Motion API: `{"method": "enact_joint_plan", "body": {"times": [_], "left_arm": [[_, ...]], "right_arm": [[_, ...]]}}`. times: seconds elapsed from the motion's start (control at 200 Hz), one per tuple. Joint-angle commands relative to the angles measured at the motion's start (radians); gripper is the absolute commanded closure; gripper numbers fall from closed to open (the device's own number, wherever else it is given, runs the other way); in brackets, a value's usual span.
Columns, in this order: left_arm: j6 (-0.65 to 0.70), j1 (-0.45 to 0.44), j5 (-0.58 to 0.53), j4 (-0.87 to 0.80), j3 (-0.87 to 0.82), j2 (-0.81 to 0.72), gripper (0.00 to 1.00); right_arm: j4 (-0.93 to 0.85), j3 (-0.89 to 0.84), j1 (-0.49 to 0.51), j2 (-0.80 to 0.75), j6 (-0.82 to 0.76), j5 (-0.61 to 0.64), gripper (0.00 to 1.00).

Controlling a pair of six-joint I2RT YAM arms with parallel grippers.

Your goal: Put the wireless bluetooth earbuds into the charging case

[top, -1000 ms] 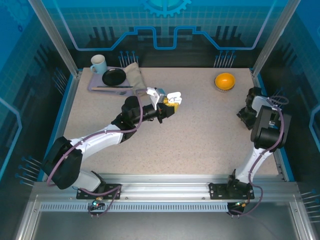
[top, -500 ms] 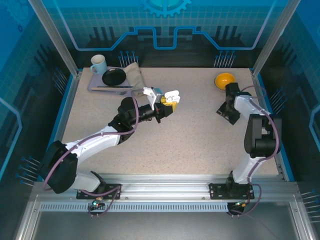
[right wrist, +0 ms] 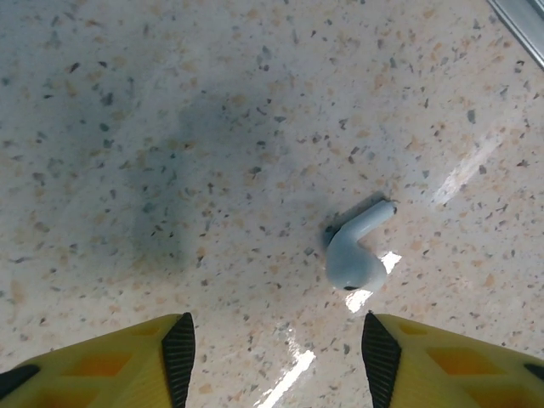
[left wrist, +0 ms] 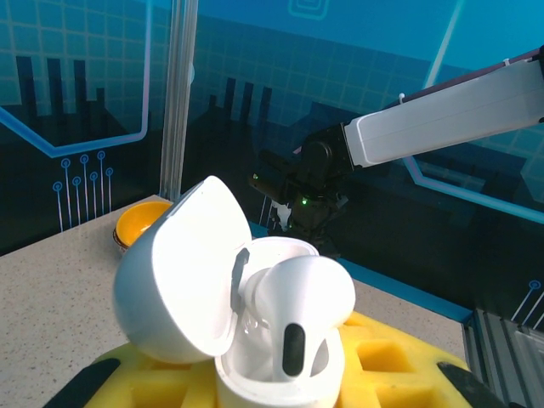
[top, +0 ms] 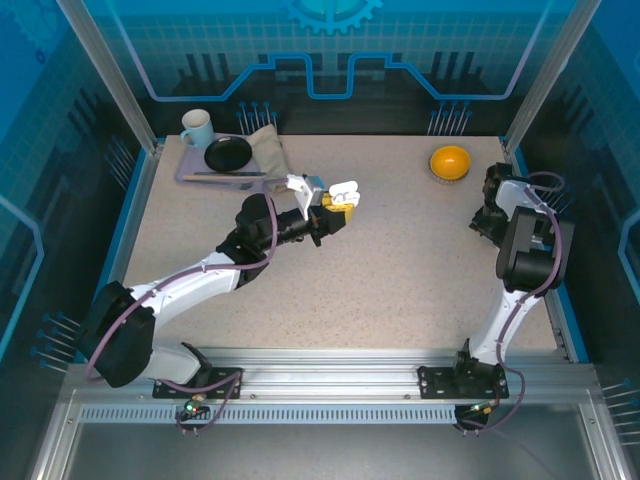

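While the left gripper (top: 331,211) pinches the open charging case (left wrist: 174,285), one earbud (left wrist: 299,293) sits inside.
Right gripper (right wrist: 272,348) hovers spread above a loose earbud (right wrist: 353,257) on the table (right wrist: 127,102).

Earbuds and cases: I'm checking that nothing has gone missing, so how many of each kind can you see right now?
Charging case: 1
Earbuds: 2, seated earbud and loose earbud
Total: 3
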Motion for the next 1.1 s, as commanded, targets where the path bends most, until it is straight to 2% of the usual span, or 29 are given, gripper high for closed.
{"method": "enact_joint_plan", "body": {"times": [0.0, 0.36, 0.775, 1.096], "left_arm": [[0.017, 0.003, 0.006, 0.01, 0.05, 0.017, 1.0], [0.011, 0.003, 0.016, 0.01, 0.079, 0.056, 1.0], [0.02, 0.003, 0.015, 0.01, 0.091, 0.074, 1.0], [0.005, 0.003, 0.019, 0.023, 0.094, 0.081, 1.0]], "right_arm": [[-0.038, 0.036, -0.031, 0.017, -0.02, 0.036, 0.43], [-0.039, 0.059, -0.074, 0.065, -0.015, 0.045, 0.45], [-0.02, 0.057, -0.122, 0.115, -0.029, -0.036, 0.46], [-0.01, 0.01, -0.12, 0.082, 0.002, -0.097, 0.63]]}}
